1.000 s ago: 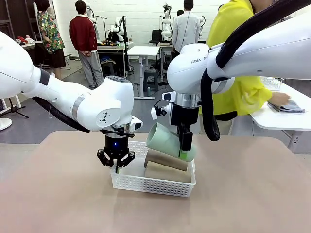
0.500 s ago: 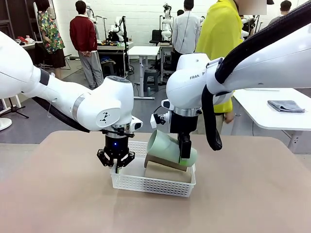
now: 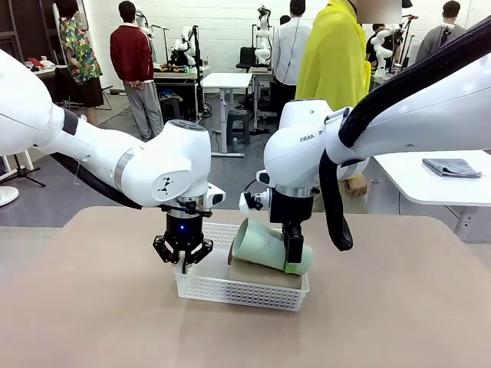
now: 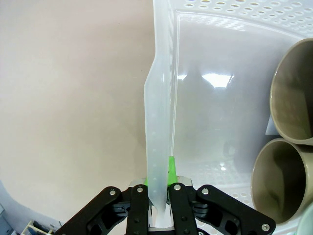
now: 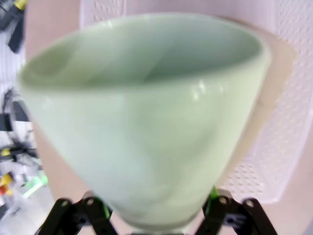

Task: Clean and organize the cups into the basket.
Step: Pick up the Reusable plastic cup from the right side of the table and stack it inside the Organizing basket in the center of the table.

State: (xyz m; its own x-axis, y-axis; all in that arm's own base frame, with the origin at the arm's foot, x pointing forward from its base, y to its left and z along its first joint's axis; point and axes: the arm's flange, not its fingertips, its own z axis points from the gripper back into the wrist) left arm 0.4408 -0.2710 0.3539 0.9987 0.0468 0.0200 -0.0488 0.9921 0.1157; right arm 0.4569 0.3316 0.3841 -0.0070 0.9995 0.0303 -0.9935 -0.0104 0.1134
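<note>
while i hold both arms over the table (image 3: 92, 322), this is how things stand:
left pincer (image 3: 183, 264): my fingers are pinched together on the basket's (image 3: 230, 291) left end wall, at its rim; the left wrist view shows the wall (image 4: 156, 127) between my black fingers.
right pincer (image 3: 292, 259): clamped on the narrow base of the mint cup (image 3: 265, 245), fingers either side of it.
mint cup: tilted on its side above the basket, mouth toward the basket's left end, lying over the tan cups.
tan cups (image 3: 265, 274): two, on their sides inside the basket, mouths (image 4: 293, 93) toward its left end.
basket: white lattice, near the table's middle.
person (image 3: 334, 61): yellow top, beyond the table's far edge.
</note>
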